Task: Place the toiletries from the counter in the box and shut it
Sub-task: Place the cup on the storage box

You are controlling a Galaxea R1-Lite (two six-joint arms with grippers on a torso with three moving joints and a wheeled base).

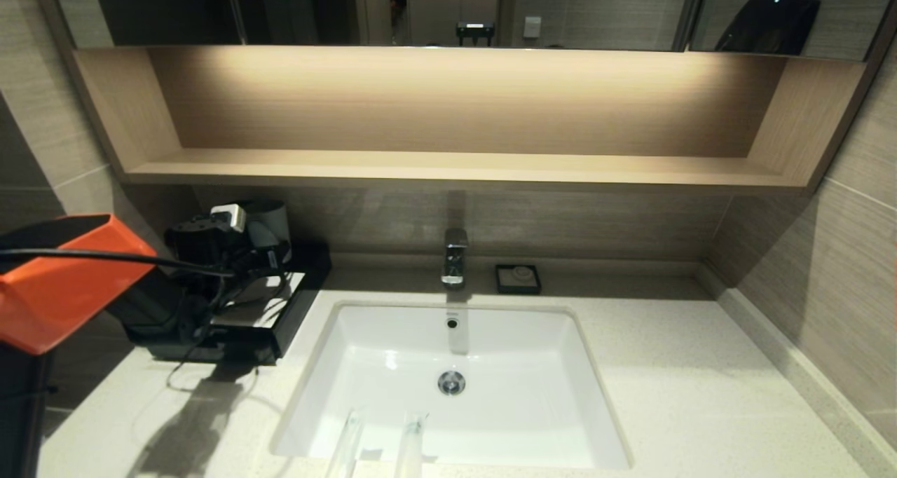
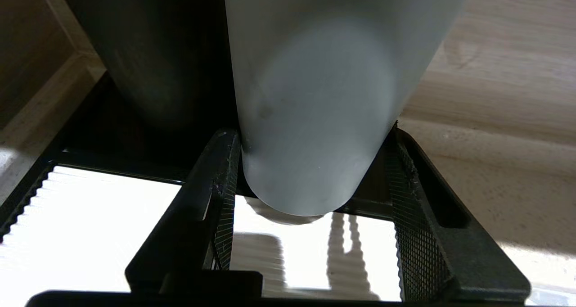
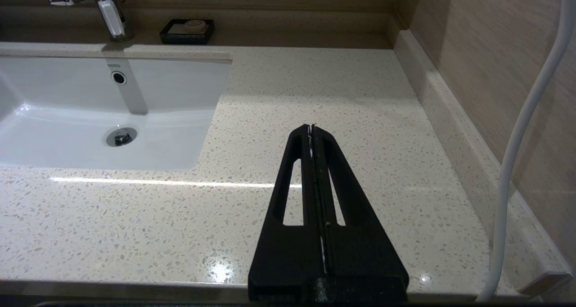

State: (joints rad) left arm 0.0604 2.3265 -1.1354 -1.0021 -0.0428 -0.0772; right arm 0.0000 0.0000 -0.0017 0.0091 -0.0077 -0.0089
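- Left gripper [image 2: 310, 181] over the box [image 1: 280, 324] at the counter's [image 1: 666, 394] back-left corner; its fingers clasp a light grey cup [image 2: 310, 109]
- Two toiletries [image 1: 378, 446] at the counter's front edge, before the sink [image 1: 448, 366]
- Right gripper [image 3: 311, 129] idle, fingers pressed together, above the counter's right side

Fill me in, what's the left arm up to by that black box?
The left gripper has its jaws closed around a light grey cup, its base lifted just clear of the black box's white top panel. The two wrapped toiletries lie at the counter's front edge, by the sink, not yet boxed. The right gripper is shut and idle above the counter, right of the sink.
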